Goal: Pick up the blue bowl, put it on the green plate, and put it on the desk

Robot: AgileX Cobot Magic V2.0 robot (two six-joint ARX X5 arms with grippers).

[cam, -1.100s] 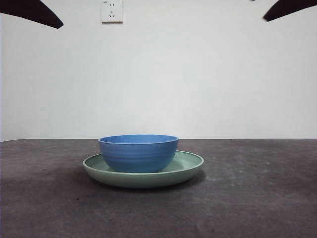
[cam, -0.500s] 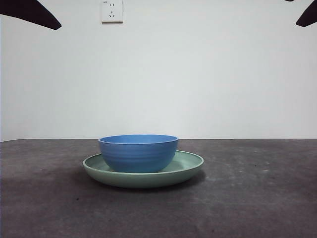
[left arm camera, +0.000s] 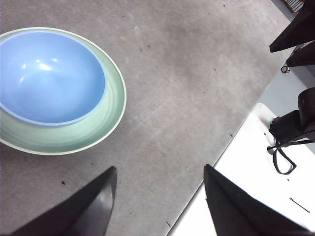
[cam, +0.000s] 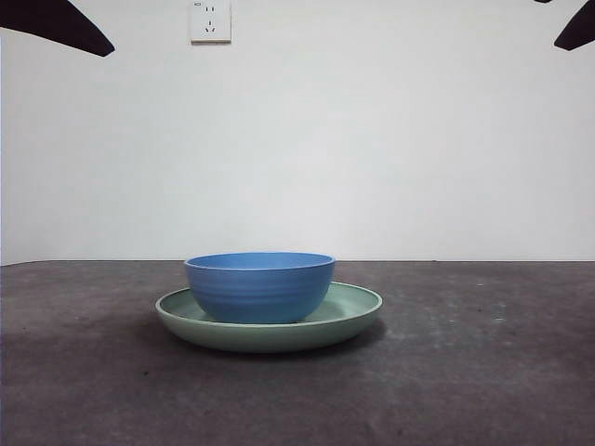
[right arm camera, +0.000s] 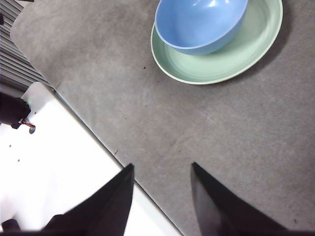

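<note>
The blue bowl [cam: 259, 286] sits upright inside the green plate [cam: 353, 311] on the desk [cam: 483, 372], slightly left of the plate's middle. It also shows in the left wrist view [left arm camera: 49, 76] and the right wrist view [right arm camera: 199, 22], resting on the plate [left arm camera: 110, 113] [right arm camera: 251, 44]. My left gripper [left arm camera: 157, 196] is open and empty, high above the desk and away from the plate. My right gripper [right arm camera: 160, 196] is open and empty, also high and away from the plate. In the front view both arms show only as black tips at the top corners.
A white wall with a socket [cam: 210, 20] stands behind the desk. The desk's edge and a white base with cables [left arm camera: 275, 147] show in the left wrist view. A white base [right arm camera: 44, 157] lies beside the desk edge in the right wrist view.
The black tip at the top right has pulled back toward the corner since one second ago. The bowl and the plate have not moved.
</note>
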